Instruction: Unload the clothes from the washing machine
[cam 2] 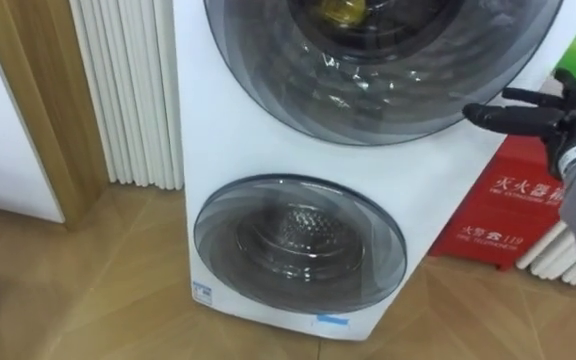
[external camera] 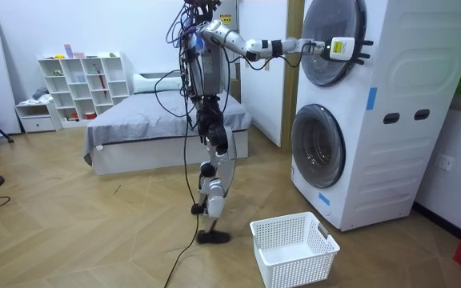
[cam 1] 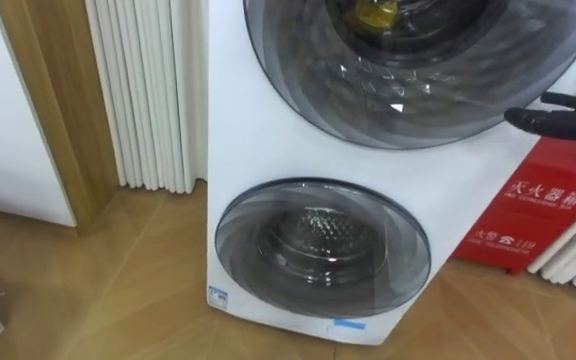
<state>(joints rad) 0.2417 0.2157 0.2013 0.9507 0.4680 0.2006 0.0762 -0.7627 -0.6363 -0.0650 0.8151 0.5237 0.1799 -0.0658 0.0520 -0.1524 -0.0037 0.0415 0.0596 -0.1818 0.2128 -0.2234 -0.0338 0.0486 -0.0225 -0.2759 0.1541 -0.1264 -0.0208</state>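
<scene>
Eye views are peering down close at the washing machine [cam 1: 238, 150] (front shared); room view is watching from afar.

The right hand [cam 2: 543, 118] is held out, arm extended, fingers seemingly straight.
</scene>
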